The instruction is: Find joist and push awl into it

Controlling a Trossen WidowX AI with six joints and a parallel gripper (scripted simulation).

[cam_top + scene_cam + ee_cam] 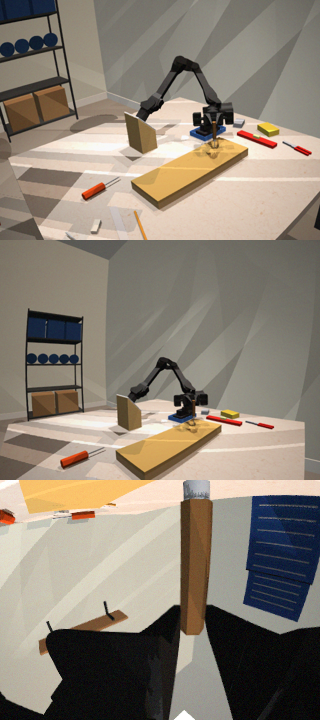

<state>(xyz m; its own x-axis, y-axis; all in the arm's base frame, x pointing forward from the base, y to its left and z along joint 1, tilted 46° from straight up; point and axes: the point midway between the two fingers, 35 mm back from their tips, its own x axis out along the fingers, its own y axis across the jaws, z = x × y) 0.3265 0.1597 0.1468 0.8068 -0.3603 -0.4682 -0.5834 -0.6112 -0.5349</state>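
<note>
My gripper (214, 122) (193, 401) (192, 611) is shut on the top end of the awl's brown handle. The awl (214, 131) (193, 409) (194, 565) points down, roughly upright, over the far end of the tan floor panel (180, 175) (165, 449) (75, 492). Its tip is at or just above the panel top; contact cannot be told. The blue tray (197, 135) (174, 419) is behind the panel, under the gripper's body. A black block, apparently the stud finder (202, 132) (180, 412), sits in it. No hole can be made out.
A tall tan slanted block (134, 134) (122, 413) stands left, before the arm's base. An orange screwdriver (93, 191) (74, 459) lies front left. A red level (248, 136) (217, 419), yellow block (268, 128) (229, 413), grey block (238, 123) and red-handled pliers (302, 150) lie right.
</note>
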